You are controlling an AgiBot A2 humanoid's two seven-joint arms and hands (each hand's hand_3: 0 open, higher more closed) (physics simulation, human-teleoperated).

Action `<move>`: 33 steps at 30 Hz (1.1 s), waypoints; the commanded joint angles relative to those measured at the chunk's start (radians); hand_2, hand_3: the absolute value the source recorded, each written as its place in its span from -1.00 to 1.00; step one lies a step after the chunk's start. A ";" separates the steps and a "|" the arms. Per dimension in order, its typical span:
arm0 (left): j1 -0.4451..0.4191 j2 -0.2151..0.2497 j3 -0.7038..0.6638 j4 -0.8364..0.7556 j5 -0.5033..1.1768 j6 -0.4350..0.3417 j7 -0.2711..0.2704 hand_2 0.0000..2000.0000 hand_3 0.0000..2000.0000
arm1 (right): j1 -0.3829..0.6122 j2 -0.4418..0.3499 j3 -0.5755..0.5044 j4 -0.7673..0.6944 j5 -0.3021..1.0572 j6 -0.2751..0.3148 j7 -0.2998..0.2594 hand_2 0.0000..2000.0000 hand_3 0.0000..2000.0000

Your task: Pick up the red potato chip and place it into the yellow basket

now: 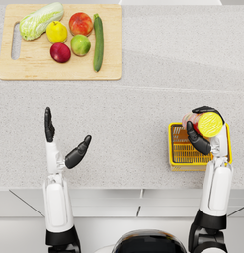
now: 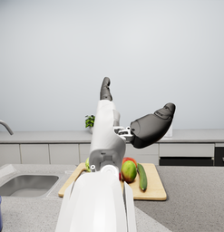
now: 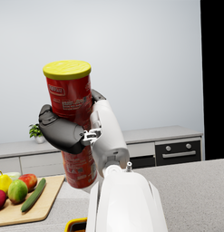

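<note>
The right hand grips the chip can mid-body, above the basket. Likely light, stiff, slick-walled: a mid-body hold suits. The left hand is spread, empty.

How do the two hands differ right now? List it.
The right hand grips the red chip can upright above the yellow basket; the left hand holds nothing. The right hand's fingers wrap the can; the left hand's are spread apart. Both are dark, on white arms.

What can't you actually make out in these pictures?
- Head view: the chip can and right hand cover part of the yellow basket; its inside there is hidden.
- Right wrist view: the can's label print is too small to read.
- Left wrist view: the forearm hides some fruit on the cutting board.
</note>
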 commanded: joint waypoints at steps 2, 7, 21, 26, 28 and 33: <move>0.031 -0.005 -0.029 0.063 0.000 0.000 0.000 -1.00 -1.00 | -0.067 -0.016 -0.096 0.038 0.000 -0.005 0.001 1.00 1.00; 0.041 -0.007 -0.047 0.070 0.000 0.000 0.000 -1.00 -1.00 | -0.137 -0.029 -0.075 0.086 0.000 0.067 -0.254 1.00 1.00; 0.150 -0.030 -0.070 0.105 0.000 0.000 0.000 -1.00 -1.00 | -0.017 0.019 -0.073 0.131 -0.001 -0.213 -0.021 -1.00 -1.00; 0.127 -0.024 -0.068 0.118 0.000 0.000 0.000 -1.00 -1.00 | -0.057 0.009 -0.073 0.112 -0.001 -0.226 -0.007 -1.00 -1.00; 0.129 -0.025 -0.070 0.123 0.000 0.000 0.000 -1.00 -1.00 | -0.061 0.008 -0.074 0.107 -0.001 -0.228 -0.005 -1.00 -1.00; 0.131 -0.025 -0.071 0.128 0.000 0.000 0.000 -1.00 -1.00 | -0.065 0.007 -0.074 0.104 -0.001 -0.229 -0.004 -1.00 -1.00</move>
